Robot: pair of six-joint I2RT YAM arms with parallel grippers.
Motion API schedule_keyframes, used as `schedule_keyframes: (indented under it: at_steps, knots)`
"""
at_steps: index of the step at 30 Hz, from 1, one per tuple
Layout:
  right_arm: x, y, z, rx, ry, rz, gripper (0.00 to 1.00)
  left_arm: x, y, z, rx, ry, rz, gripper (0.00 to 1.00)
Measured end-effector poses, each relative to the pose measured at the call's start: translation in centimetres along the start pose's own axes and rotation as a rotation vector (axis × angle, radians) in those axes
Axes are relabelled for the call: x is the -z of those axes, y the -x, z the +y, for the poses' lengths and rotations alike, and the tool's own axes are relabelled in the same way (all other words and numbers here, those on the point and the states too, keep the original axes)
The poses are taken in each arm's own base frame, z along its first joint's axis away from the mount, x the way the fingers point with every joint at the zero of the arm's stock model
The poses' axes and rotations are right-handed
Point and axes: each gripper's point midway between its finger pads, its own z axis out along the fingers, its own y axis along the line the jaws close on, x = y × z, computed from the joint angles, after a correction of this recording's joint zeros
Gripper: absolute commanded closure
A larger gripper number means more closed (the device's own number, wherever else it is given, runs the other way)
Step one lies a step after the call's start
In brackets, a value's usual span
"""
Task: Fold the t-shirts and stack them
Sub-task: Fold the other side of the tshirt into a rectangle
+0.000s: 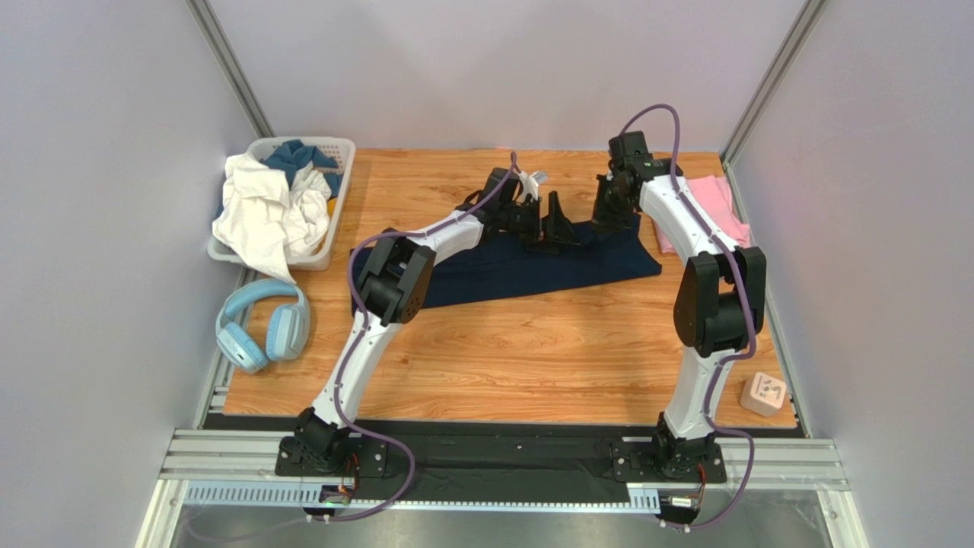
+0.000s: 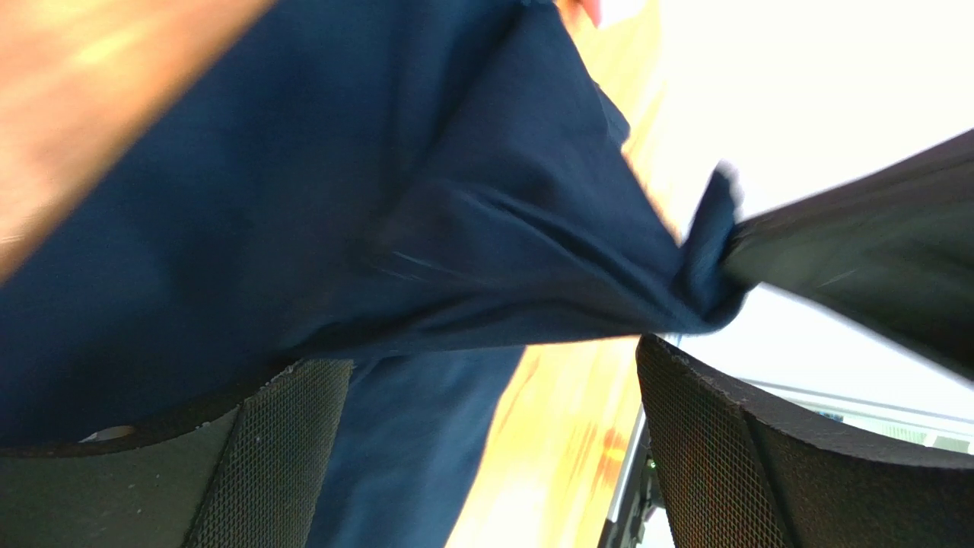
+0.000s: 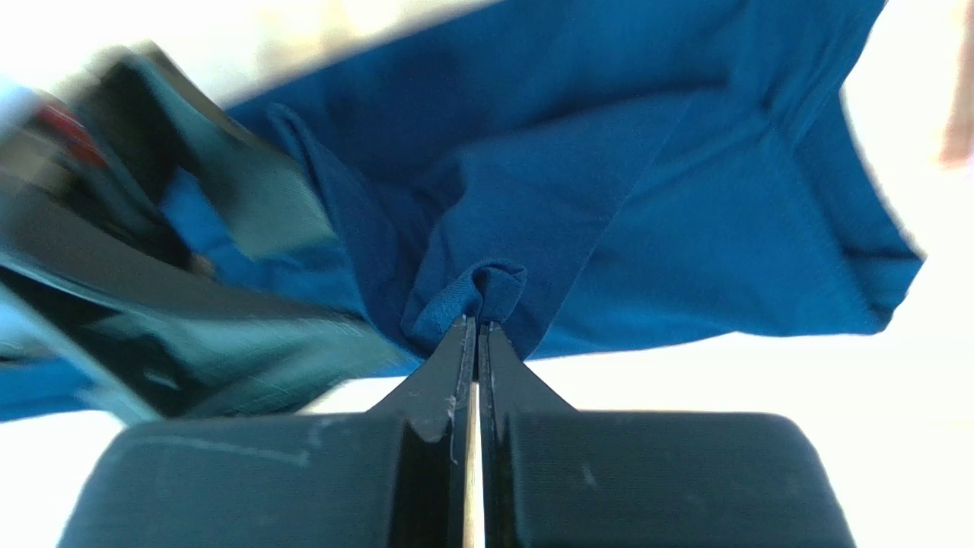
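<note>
We see the right gripper (image 3: 474, 325) clamped tight on a pinched fold of the navy t-shirt (image 3: 640, 194), with cloth bunched at its fingertips. The left gripper (image 2: 492, 388) is just beside it, jaws spread wide. Navy cloth drapes across them, nothing clamped. The rest of that shirt lies spread over the far middle of the table (image 1: 515, 354). The pink t-shirt (image 1: 707, 203) lies flat at the far right corner, behind the right arm. A basket (image 1: 341, 154) of cloths sits far left, with headphones (image 1: 263, 325) on its near side.
</note>
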Motion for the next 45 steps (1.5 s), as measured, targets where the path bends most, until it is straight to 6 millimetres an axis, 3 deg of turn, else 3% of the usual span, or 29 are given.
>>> schedule_keyframes:
  at_steps: [7, 10, 13, 17, 20, 25, 28, 33, 37, 40, 43, 45]
  knots:
    - [-2.3, -5.8, -0.4, 0.023, -0.035, 0.133, 1.0, 1.6, 1.3, 1.3, 0.012, 0.005, -0.014, 0.0]
    - [-2.7, -7.2, -0.3, 0.034, -0.042, 0.165, 1.0, 1.9, 1.4, 1.4, 0.011, 0.002, -0.014, 0.0]
    - [-2.9, -7.7, -0.1, 0.041, -0.041, 0.174, 0.84, 1.9, 1.4, 1.4, 0.009, -0.002, -0.01, 0.0]
    - [-3.3, -8.1, -0.3, 0.036, -0.055, 0.19, 0.47, 2.0, 1.3, 1.4, 0.007, -0.003, -0.006, 0.0]
    - [-3.5, -8.6, -1.0, 0.037, -0.092, 0.209, 0.35, 2.1, 1.3, 1.5, 0.007, -0.003, -0.003, 0.0]
    - [-3.0, -8.2, -2.3, 0.032, -0.162, 0.218, 0.38, 3.7, 2.1, 1.6, 0.018, 0.0, -0.004, 0.0]
    - [-2.2, -6.1, -2.1, 0.002, -0.158, 0.171, 0.4, 5.6, 3.7, 1.3, 0.025, 0.004, -0.032, 0.0]
    - [-0.7, -1.9, -1.2, -0.076, -0.09, 0.078, 0.44, 11.9, 8.3, -1.8, -0.024, -0.014, -0.139, 0.0]
    - [-0.3, -0.9, -1.0, -0.119, -0.049, 0.061, 0.51, 17.2, 10.7, -5.8, -0.098, -0.034, -0.221, 0.0]
    - [-1.4, -1.1, -0.6, -0.144, -0.02, 0.092, 0.52, 20.0, 10.7, -8.7, -0.154, -0.05, -0.249, 0.0]
    - [-3.5, -1.8, -0.9, -0.167, -0.017, 0.139, 0.52, 20.7, 9.3, -10.6, -0.179, -0.072, -0.226, 0.0]
    - [-4.7, -2.7, -1.4, -0.182, -0.028, 0.179, 0.5, 20.6, 7.7, -10.6, -0.168, -0.075, -0.194, 0.0]
